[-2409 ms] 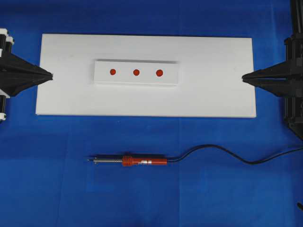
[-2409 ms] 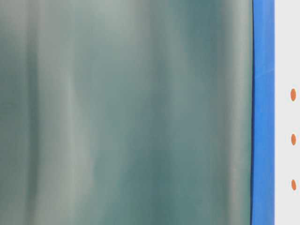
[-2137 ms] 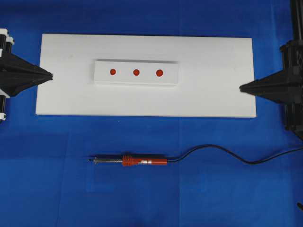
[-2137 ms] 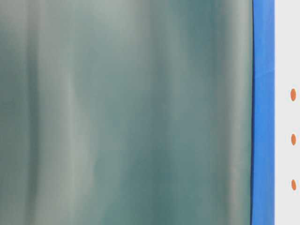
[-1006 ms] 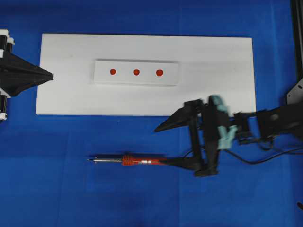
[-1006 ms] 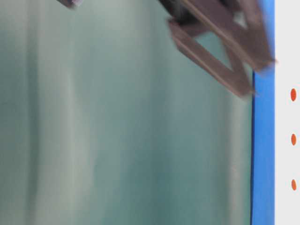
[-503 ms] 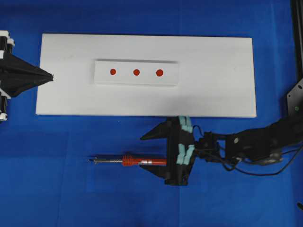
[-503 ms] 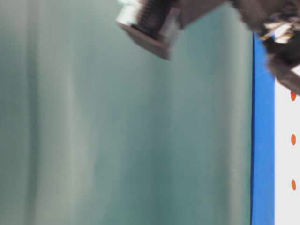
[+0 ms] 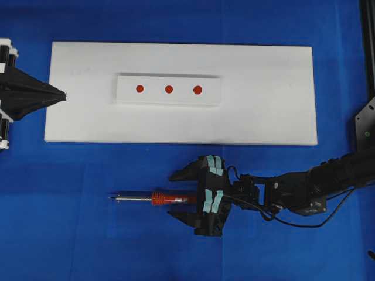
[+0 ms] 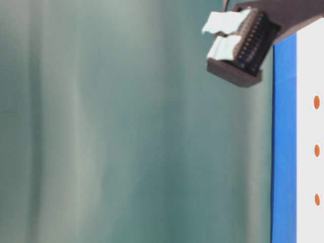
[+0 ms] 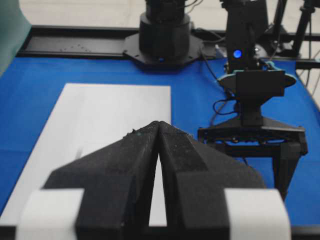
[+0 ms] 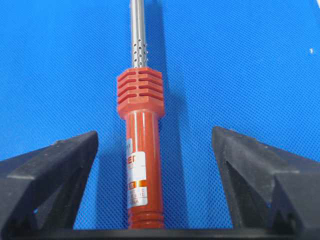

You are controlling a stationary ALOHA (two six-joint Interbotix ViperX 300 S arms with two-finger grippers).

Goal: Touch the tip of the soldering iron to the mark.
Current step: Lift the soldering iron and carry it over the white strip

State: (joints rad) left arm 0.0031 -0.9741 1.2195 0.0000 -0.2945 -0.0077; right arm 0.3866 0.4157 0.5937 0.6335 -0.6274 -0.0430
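The soldering iron (image 9: 156, 198) lies flat on the blue cloth, its silver tip pointing left and its red-orange handle to the right. My right gripper (image 9: 171, 195) is open and straddles the rear of the handle. In the right wrist view the handle (image 12: 141, 165) runs up the middle, with blue cloth showing between it and each of the fingers (image 12: 60, 160). The mark (image 9: 169, 89) is the middle red dot on the raised white strip (image 9: 153, 97), well beyond the iron. My left gripper (image 9: 61, 94) rests shut at the white board's left edge, holding nothing.
The big white board (image 9: 263, 99) carries the strip and two outer red dots. The right arm (image 9: 304, 187) stretches in low from the right, over the iron's black cord. The table-level view shows mostly a blurred green surface and a piece of the right gripper (image 10: 238, 45).
My right gripper has come in from the right, dropped low and slid left until its fingers flank the handle. Its fingers have opened wide. The iron and the left gripper have not moved.
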